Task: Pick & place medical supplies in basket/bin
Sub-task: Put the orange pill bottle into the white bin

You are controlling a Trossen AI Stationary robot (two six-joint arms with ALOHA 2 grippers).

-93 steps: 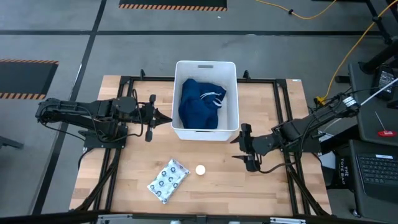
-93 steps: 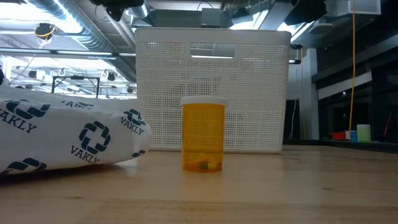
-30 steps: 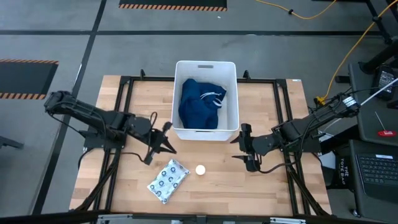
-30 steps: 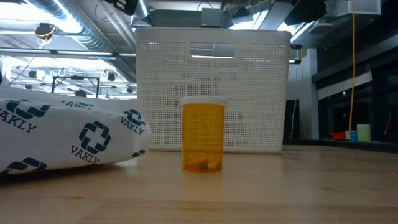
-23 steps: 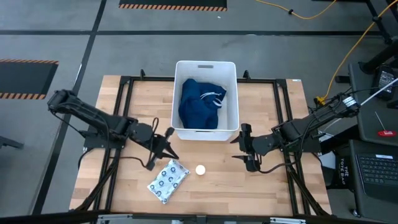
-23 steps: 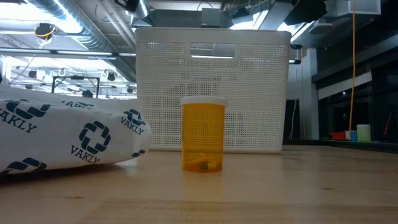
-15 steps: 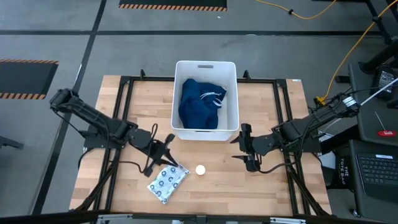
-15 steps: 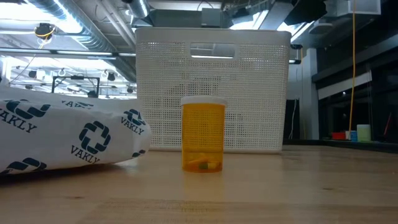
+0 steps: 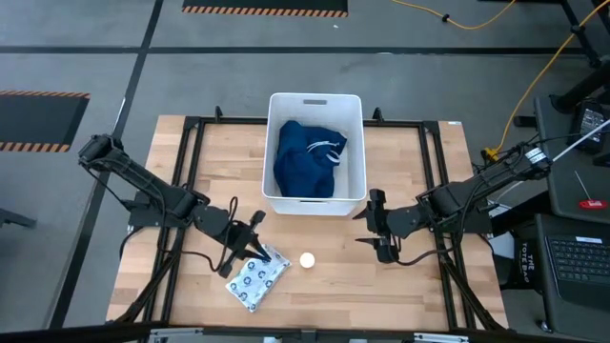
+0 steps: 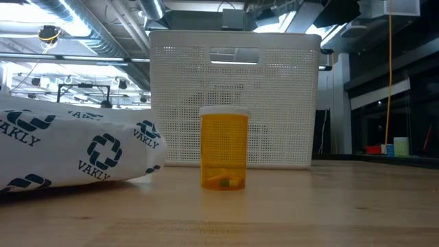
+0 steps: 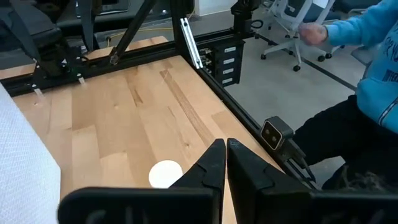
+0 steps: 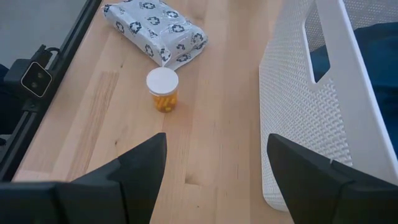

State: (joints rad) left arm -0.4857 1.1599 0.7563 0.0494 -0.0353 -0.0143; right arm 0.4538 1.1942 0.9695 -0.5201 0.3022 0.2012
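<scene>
- The white packet (image 10: 75, 151) carried a repeated dark blue ring logo with the word "VAKLY" beneath each one, readable in the low view.
- No writing could be read on the amber bottle (image 10: 224, 149); it stood upright under a white cap, with something small lying at its bottom.
- The white tub (image 9: 315, 103) sat at the far middle of the wooden counter (image 9: 419, 286), its walls finely perforated and a slot handle cut near the rim.
- A dark blue garment (image 9: 305, 157) with a white drawstring lay bunched inside the tub.
- The packet lay on the counter in front of the tub, toward the left arm's side, with the bottle just beside it on the right and not touching.
- The left hand (image 9: 255, 243) was well above the packet's far edge, its two dark fingers pressed together with no gap in the left wrist view, holding nothing.
- The right hand (image 9: 376, 225) waited near the tub's front right corner, fingers spread wide apart and empty.
- From counter height the bottle stood directly in front of the tub, covering part of its wall.
- A black metal frame (image 9: 191, 126) bordered the counter.
- Beyond the counter's edge, a person in a light blue sleeve (image 11: 367, 37) and dark trousers sat beside an office chair (image 11: 292, 25).
</scene>
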